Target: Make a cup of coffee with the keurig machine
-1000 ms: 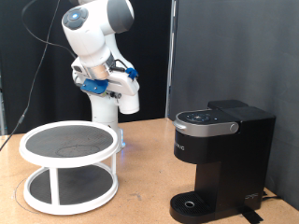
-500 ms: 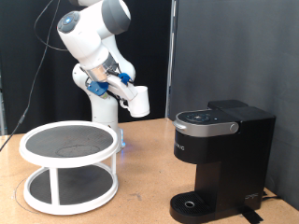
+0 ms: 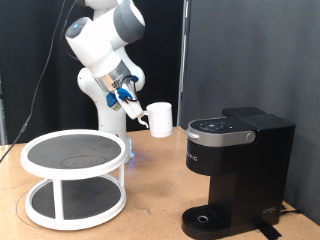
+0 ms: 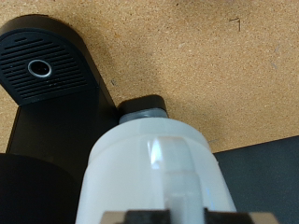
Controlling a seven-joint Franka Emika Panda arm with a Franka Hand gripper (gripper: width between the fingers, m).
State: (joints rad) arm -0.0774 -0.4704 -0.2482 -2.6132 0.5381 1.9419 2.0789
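Observation:
The white cup [image 3: 160, 118] hangs in the air, held by its handle side in my gripper [image 3: 134, 106], which is shut on it. It sits to the exterior view's left of the black keurig machine [image 3: 238, 165], about level with the machine's top and apart from it. The machine's lid is down and its round drip base [image 3: 207, 218] is bare. In the wrist view the cup [image 4: 154, 177] fills the foreground, with the machine's body [image 4: 56, 131] and drip base [image 4: 39, 67] to its left. My fingers show at the bottom edge there.
A white two-tier round stand [image 3: 75, 175] stands on the cork table [image 3: 150, 215] at the exterior view's left. The robot's white base [image 3: 110, 115] is behind it. A black curtain hangs at the back.
My arm has swung towards the exterior view's right and lowered, carrying the cup closer to the keurig machine.

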